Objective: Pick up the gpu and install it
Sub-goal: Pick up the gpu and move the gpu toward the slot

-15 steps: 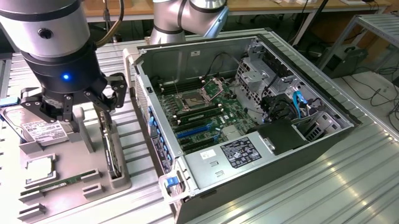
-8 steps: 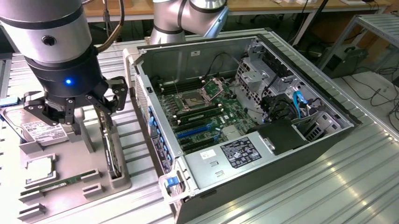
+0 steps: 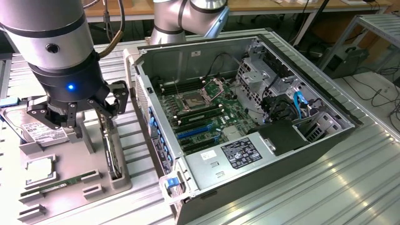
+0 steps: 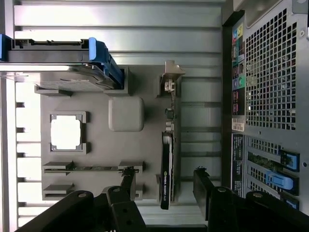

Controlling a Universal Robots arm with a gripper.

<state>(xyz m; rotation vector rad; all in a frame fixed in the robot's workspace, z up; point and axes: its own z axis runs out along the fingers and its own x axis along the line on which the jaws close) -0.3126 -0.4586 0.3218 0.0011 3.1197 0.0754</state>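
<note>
**Pincer wide open over the tray, gpu not lifted yet**

Pincer (image 4: 164, 175) first, since it's right up against the wrist camera: both black fingers (image 4: 126, 180) are spread as wide as they go and there's nothing between the pads. So it's open and empty.

Progress, as I read it: basically the very start. The gpu (image 3: 110, 149) sits in the grey parts tray (image 3: 70, 161), standing on its long edge in the slot along the side of the tray that faces the computer case (image 3: 206, 51). Its pale metal bracket is at one end of that slot and the dark heatsink face runs toward the other. Nothing is lifted and nothing is plugged in. The blue card slots (image 3: 192, 133) on the board inside the case look bare. So the pickup, the carry over and the install are all left to do.

As for gpu vs pincer: the pincer hangs directly above the tray, and in the wrist view the card runs right between the two fingers, one on each side of it, lined up with the heatsink end. I can't see any contact; the fingers look to be above the card's top edge rather than down around it.

Also on the tray: a hard drive (image 3: 36, 132), a RAM stick (image 3: 59, 183) and a CPU (image 3: 39, 168), all away from the gpu's slot.
</note>
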